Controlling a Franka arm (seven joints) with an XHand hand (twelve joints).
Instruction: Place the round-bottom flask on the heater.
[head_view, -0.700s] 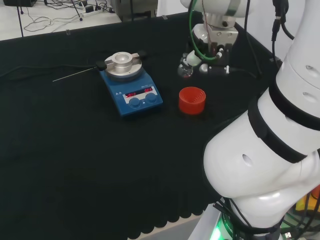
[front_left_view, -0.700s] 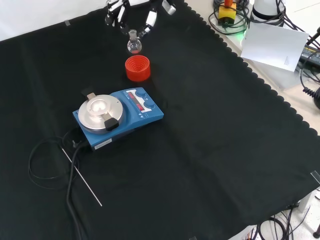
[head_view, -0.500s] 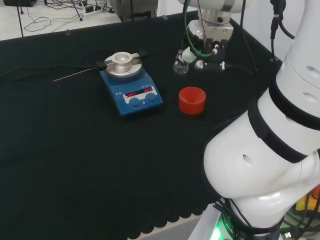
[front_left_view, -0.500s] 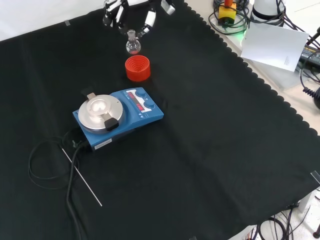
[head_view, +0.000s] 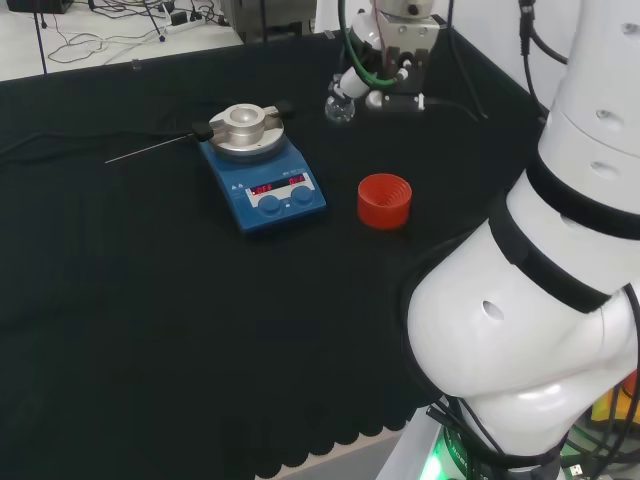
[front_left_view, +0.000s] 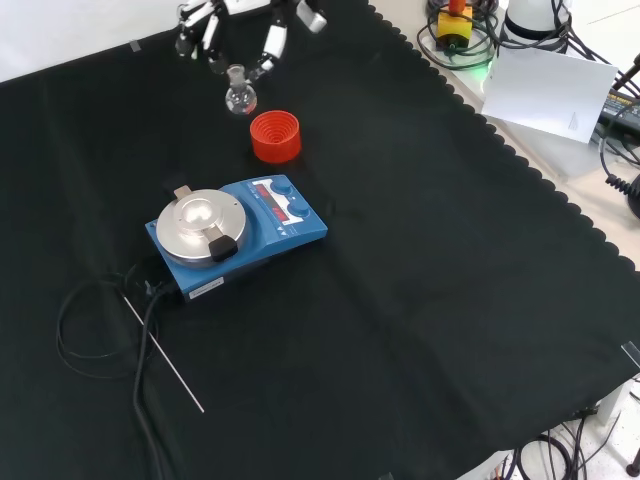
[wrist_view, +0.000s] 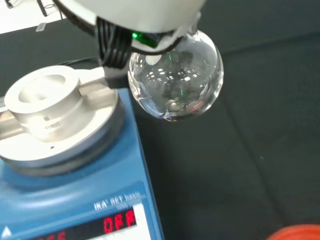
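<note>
Since the earlier frames we see the hand (front_left_view: 262, 42) and the round-bottom flask (front_left_view: 238, 98) shifted left in the front view, off from above the red ribbed stand (front_left_view: 275, 136) and closer to the heater (front_left_view: 236, 236); stand and heater sit where they were.

Big white arm links (head_view: 540, 280) stand right of the heater in the head view. Black cloth (front_left_view: 420, 300) covers the bench. The heater is blue with a round silver block (head_view: 244, 127) on top. In the head view the red stand (head_view: 384, 200) sits on the cloth right of the heater, well apart from it.

We see the hand (head_view: 385, 85) up and right of the heater, fingers clamped on the flask's neck. The flask (head_view: 339, 108) hangs bulb down in the air, clear of the cloth, not yet over the heater's block. In the wrist view the clear bulb (wrist_view: 175, 82) hangs just beside the heater (wrist_view: 75, 200).

A thin metal rod (front_left_view: 165, 357) lies on the cloth, below and left of the heater in the front view.
</note>
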